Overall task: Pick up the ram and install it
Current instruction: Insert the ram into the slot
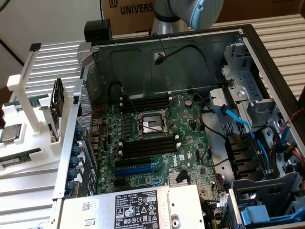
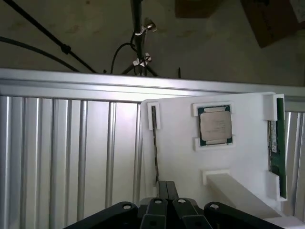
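Ram (image 2: 279, 152) rests in the white holder (image 2: 181, 143), gripper (image 2: 167, 185) closed and empty; exterior view shows the motherboard (image 1: 157, 138).

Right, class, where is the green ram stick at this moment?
The ram lies in the white holder at the exterior view's left, outside the computer case and right beside the processor chip.
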### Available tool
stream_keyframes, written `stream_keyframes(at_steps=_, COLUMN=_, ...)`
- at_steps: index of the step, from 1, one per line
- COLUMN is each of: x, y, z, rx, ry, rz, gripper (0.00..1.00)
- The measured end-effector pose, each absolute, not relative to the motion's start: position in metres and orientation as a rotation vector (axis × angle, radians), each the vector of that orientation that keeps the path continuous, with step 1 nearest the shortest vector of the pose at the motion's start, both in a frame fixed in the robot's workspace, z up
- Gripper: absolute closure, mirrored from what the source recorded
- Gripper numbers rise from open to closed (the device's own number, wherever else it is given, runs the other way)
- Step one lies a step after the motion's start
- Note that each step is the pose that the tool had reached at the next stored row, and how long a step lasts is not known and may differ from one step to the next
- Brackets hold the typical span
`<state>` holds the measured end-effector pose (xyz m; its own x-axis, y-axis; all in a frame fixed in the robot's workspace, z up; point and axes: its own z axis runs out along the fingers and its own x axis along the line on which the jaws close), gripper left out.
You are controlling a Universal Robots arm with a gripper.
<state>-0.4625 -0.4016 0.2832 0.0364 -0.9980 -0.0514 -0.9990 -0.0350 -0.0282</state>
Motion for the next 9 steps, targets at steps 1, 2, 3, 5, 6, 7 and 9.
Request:
stream_keyframes(at_steps=1, x=-0.462, y=-0.402, z=0.282, rx=-2.22, ry=2.142, rz=0.027, gripper=0.9)
stream_keyframes(at_steps=2, x=-0.462, y=-0.402, z=0.28, rx=-2.22, ry=2.143, rz=0.027, gripper=0.9)
stream_keyframes(at_steps=3, x=-0.462, y=-0.403, z=0.279, rx=-2.22, ry=2.142, rz=0.028, gripper=0.9)
stream_keyframes(at_steps=5, x=-0.462, y=-0.404, z=0.275, rx=-2.219, ry=2.141, rz=0.03, gripper=0.9)
stream_keyframes(at_steps=6, x=-0.462, y=-0.404, z=0.273, rx=-2.219, ry=2.141, rz=0.031, gripper=0.9)
stream_keyframes(at_steps=7, x=-0.462, y=-0.406, z=0.272, rx=-2.218, ry=2.141, rz=0.032, gripper=0.9)
stream_keyframes(at_steps=9, x=-0.462, y=-0.406, z=0.268, rx=-2.218, ry=2.141, rz=0.032, gripper=0.9)
